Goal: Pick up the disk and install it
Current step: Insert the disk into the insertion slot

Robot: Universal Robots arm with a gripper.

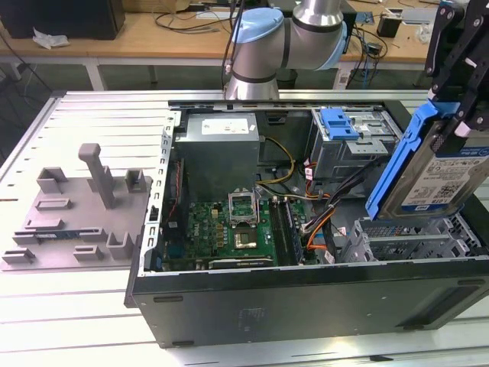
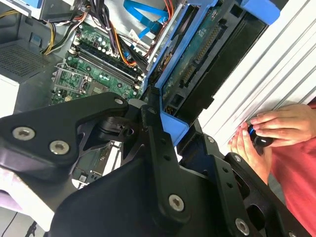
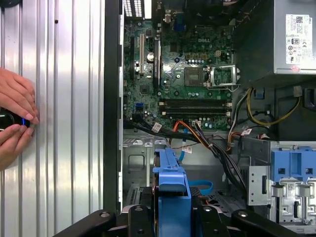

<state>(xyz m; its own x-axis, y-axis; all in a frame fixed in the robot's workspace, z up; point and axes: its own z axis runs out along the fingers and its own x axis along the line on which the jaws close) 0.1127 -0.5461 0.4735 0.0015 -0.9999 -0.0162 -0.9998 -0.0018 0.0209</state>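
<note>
Fingers (image 2: 157, 143) of the gripper (image 1: 455, 128) are loosening on the disk (image 1: 435, 172), one on either side. The disk is hanging tilted in the air over the end of the PC case (image 1: 306, 302) at the exterior view's right. Its label is facing the camera & its blue frame is running along its edge. It's hovering above the grey drive bay (image 1: 412, 241), not touching it.

The ribbed metal table (image 1: 92, 122) is carrying everything. The PC case is lying open on its side on it. The arm (image 1: 286, 38) is reaching in from behind the case. The PSU (image 1: 218, 145) is sitting by the far wall, w/ the green mainboard (image 1: 229, 229) just in front of it. A grey plastic fixture (image 1: 76, 218) is lying on the table, apart from the case, at the exterior view's left. A blue bracket (image 1: 340, 122) is sitting atop the metal cage near the far wall. A person's hands (image 3: 16, 98) are resting on the table beside the case wall, pinching a small dark object (image 3: 7, 120).
</note>
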